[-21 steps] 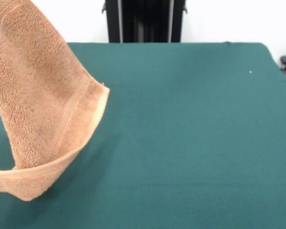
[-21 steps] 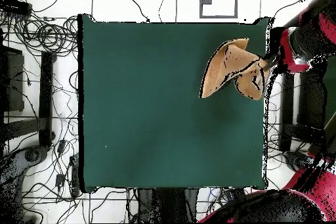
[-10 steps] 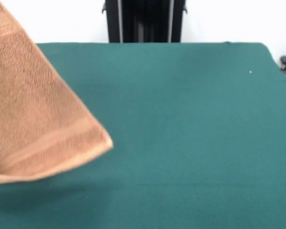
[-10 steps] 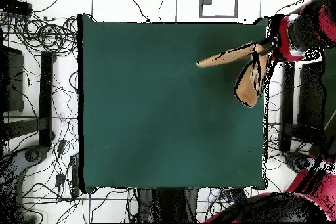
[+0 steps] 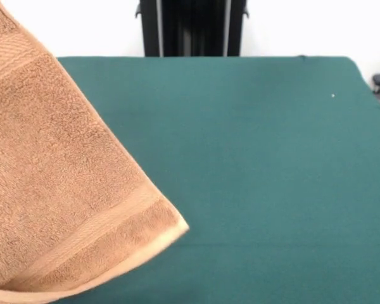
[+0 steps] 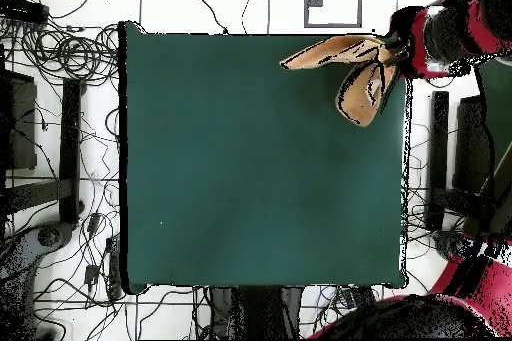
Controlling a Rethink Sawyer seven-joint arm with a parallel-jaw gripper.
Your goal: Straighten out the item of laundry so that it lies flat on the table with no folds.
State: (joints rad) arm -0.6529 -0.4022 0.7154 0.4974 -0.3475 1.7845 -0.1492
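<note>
One towel (image 5: pixel 63 190) hangs in the air at the tabletop's (image 5: pixel 253 177) left side in the front view, with no jaws showing. From overhead, the jaws (image 6: pixel 393 49) pinch it above the tabletop's top right corner, and it trails left and down from them.

A plain white wall (image 5: pixel 304 25) rises behind the scene, fronted by a black upright stand (image 5: pixel 191 26). Seen from overhead, tangled black cables (image 6: pixel 60 52) sprawl across a pale floor (image 6: pixel 200 2) marked with dark lines.
</note>
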